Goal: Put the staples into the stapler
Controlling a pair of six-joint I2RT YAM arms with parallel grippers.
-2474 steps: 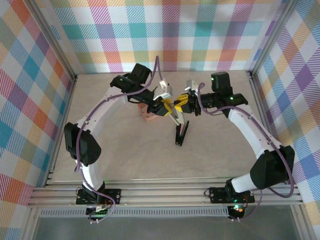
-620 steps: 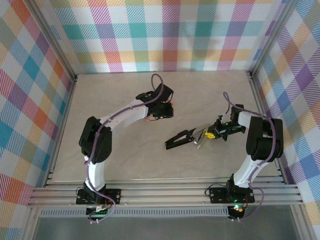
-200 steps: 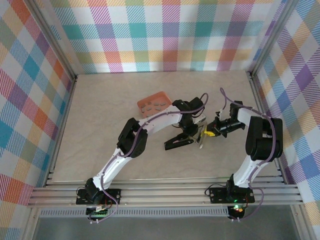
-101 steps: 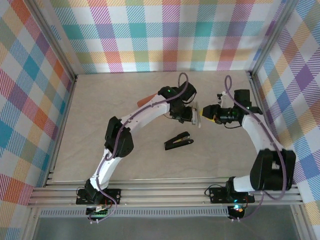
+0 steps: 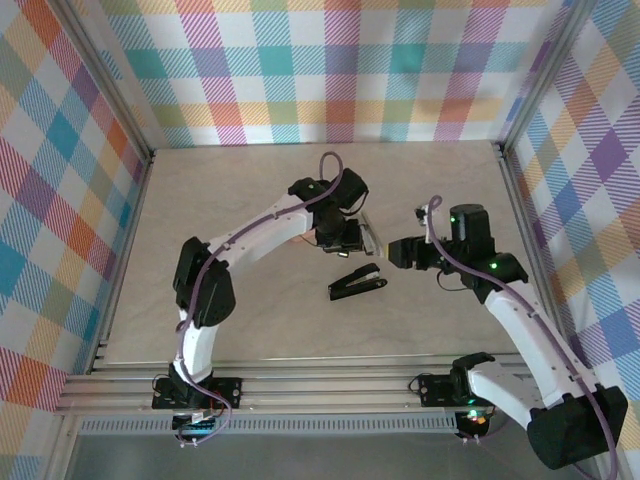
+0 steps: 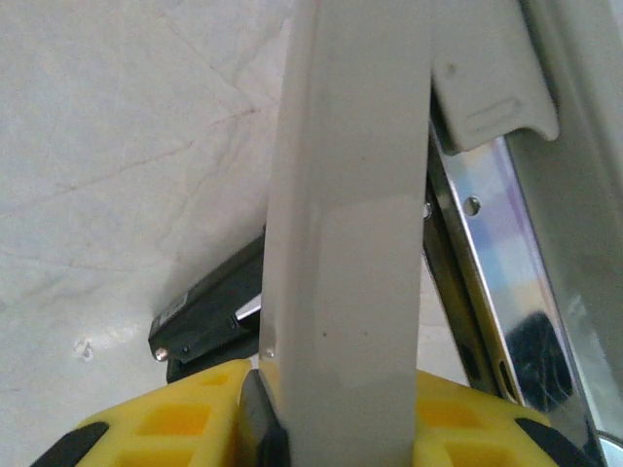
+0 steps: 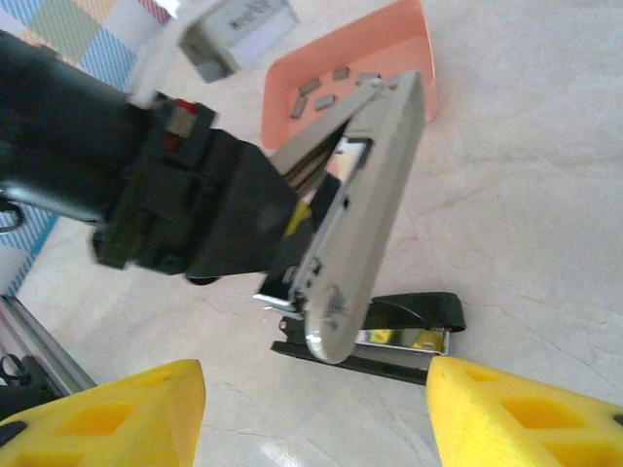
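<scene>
The left gripper [image 5: 352,236] clasped the pale grey stapler [image 5: 372,236], hinged open above the table's [image 5: 250,300] middle. The right gripper [image 7: 313,418] gaped empty. Its wrist view revealed staples [image 7: 326,89] in an orange tray [image 7: 414,44], with a black stapler [image 5: 357,283] lying beneath.

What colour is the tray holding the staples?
Salmon-orange; the tray shows best in the right wrist view.

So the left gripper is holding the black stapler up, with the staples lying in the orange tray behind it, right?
No. The left gripper holds the grey stapler up; the black stapler lies on the table below it, as the right wrist view shows. The staples do lie in the orange tray behind.
</scene>
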